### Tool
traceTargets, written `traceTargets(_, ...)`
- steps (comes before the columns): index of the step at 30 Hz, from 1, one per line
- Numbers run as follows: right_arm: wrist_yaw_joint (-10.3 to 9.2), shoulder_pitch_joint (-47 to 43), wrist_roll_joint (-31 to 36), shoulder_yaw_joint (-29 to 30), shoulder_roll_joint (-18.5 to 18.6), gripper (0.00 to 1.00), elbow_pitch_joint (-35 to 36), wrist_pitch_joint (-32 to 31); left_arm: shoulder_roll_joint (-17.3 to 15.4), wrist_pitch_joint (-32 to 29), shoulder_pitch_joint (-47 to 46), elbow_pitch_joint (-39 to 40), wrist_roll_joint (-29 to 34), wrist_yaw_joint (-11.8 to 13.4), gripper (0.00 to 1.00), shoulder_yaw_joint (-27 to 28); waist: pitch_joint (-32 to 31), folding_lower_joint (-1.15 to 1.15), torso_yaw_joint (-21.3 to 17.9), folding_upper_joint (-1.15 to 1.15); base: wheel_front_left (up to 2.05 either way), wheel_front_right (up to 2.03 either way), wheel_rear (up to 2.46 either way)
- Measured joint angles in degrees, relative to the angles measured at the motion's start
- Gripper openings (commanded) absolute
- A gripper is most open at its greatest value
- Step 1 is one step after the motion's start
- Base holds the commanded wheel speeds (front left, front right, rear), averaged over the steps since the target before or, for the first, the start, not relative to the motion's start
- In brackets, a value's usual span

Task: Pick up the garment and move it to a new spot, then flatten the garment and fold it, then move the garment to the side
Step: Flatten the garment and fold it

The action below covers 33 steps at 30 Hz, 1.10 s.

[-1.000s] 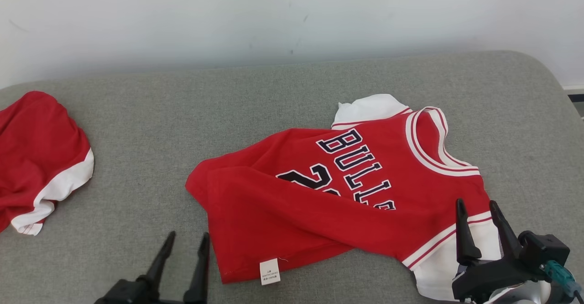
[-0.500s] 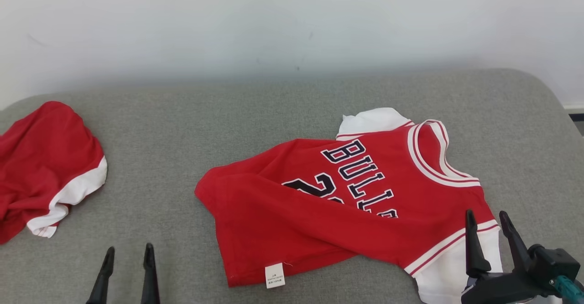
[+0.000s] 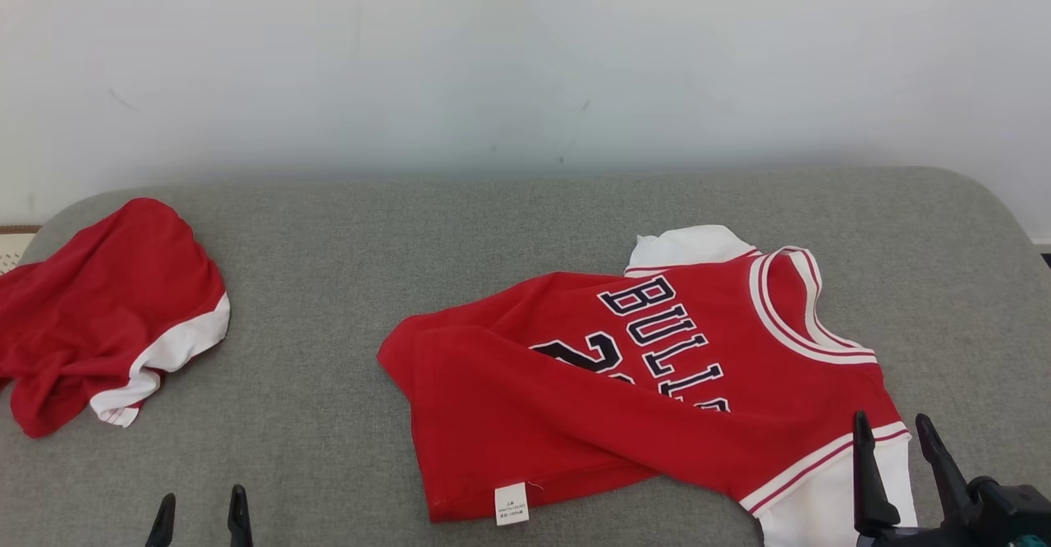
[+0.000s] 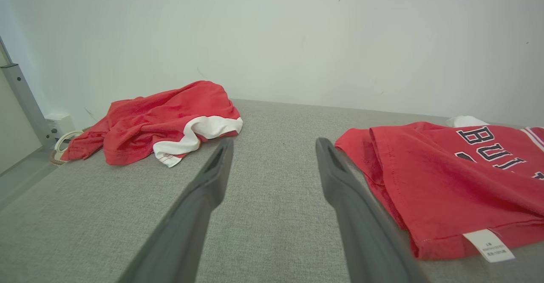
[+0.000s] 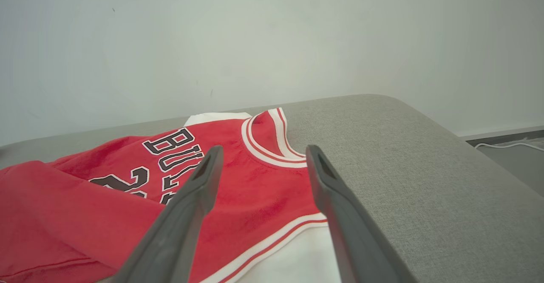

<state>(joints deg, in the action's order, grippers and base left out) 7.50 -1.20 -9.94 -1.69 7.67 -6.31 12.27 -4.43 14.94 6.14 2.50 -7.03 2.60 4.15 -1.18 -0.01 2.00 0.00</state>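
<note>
The garment (image 3: 624, 399) is a red jersey with white trim and dark "BULLS" lettering, lying partly folded over itself on the grey padded surface (image 3: 345, 284), right of centre. It also appears in the left wrist view as the garment (image 4: 446, 181) and in the right wrist view as the garment (image 5: 127, 198). My right gripper (image 3: 893, 428) stands open over the jersey's white near-right sleeve, holding nothing. My left gripper (image 3: 201, 506) is open at the bottom left, above bare surface, left of the jersey's hem and its white label (image 3: 511, 503).
A second red and white garment (image 3: 98, 317) lies crumpled at the far left edge of the surface. A pale wall (image 3: 525, 62) stands right behind the surface. The surface's rounded right corner (image 5: 425, 138) drops to the floor, where a white cable (image 5: 505, 144) lies.
The whole head picture has shifted down and right, so the camera moved. Both grippers sit lower in the view; the left one has drawn back and left. Both stay open. The jersey lies as before.
</note>
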Motion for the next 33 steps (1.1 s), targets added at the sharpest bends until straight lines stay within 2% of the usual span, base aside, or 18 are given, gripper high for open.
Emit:
traceTargets(17, 0.00, -0.60, -0.01, -0.82, -0.62, 1.00, 0.42, -0.75, -0.13, 0.00, 0.62, -1.89, 0.59, -1.99, 1.00, -0.73, -0.59, 0.00, -0.11, 0.00, 0.00, 0.00, 0.00)
traceTargets(33, 0.00, -0.51, 0.05, -1.40, -0.59, 1.00, -0.04, -1.22, 0.15, 0.00, 0.59, -2.34, 0.56, -2.26, 1.00, -0.65, -0.25, 0.00, -0.80, 0.00, 0.00, 0.00, 0.00)
